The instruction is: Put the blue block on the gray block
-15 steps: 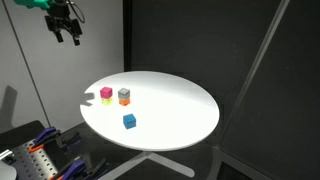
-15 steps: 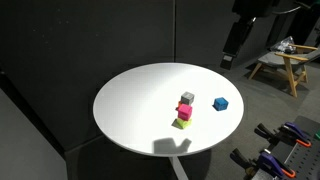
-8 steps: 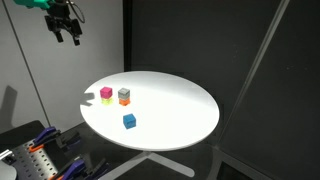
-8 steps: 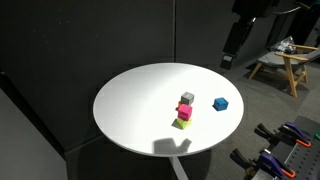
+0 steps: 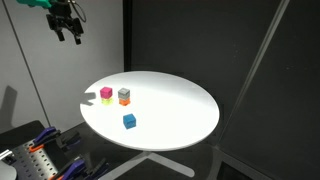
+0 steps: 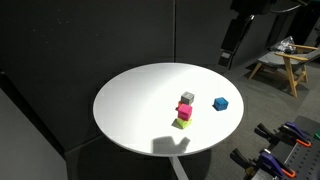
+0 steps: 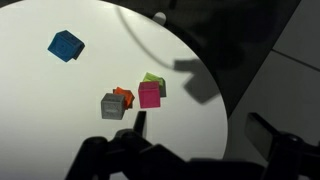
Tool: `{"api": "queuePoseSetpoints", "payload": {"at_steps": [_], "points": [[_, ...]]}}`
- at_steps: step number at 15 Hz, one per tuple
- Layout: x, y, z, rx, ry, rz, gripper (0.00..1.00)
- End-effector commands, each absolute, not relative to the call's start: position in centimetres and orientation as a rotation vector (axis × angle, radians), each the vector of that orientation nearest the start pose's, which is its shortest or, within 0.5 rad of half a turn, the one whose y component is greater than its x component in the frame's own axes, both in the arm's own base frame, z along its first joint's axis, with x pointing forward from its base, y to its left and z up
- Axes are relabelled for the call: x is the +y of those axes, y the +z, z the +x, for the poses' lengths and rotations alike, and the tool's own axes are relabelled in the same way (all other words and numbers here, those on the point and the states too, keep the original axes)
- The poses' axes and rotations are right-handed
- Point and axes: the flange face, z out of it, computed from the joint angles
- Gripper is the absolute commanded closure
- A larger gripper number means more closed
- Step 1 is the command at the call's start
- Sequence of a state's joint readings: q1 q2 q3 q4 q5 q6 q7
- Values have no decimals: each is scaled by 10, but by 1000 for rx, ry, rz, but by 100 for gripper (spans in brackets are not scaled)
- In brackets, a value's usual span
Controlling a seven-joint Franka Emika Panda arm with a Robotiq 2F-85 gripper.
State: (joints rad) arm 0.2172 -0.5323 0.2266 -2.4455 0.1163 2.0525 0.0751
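Note:
The blue block (image 5: 129,121) (image 6: 220,103) (image 7: 66,45) lies alone on the round white table (image 5: 175,110) (image 6: 135,95). The gray block (image 5: 124,93) (image 6: 187,98) (image 7: 112,106) sits on top of an orange block (image 5: 124,101) (image 7: 124,95), a short way from the blue one. My gripper (image 5: 67,32) (image 6: 228,56) (image 7: 205,140) hangs high above and off to the side of the table, far from both blocks. Its fingers are spread apart and nothing is between them.
A magenta cube (image 5: 106,93) (image 6: 184,114) (image 7: 149,95) rests on a yellow-green block (image 6: 181,123) beside the gray stack. Black curtains stand behind the table. A wooden armchair (image 6: 283,62) and racks of tools (image 5: 40,155) (image 6: 285,150) stand on the floor.

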Motion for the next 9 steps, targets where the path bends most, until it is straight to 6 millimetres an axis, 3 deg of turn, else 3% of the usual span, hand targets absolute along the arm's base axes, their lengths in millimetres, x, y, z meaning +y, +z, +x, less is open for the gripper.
{"api": "queuePoseSetpoints", "payload": {"at_steps": [1,9], "points": [[183,508,383,-406,-154,-3063,0],[165,497,442,-317,50,-3065,0]]}}
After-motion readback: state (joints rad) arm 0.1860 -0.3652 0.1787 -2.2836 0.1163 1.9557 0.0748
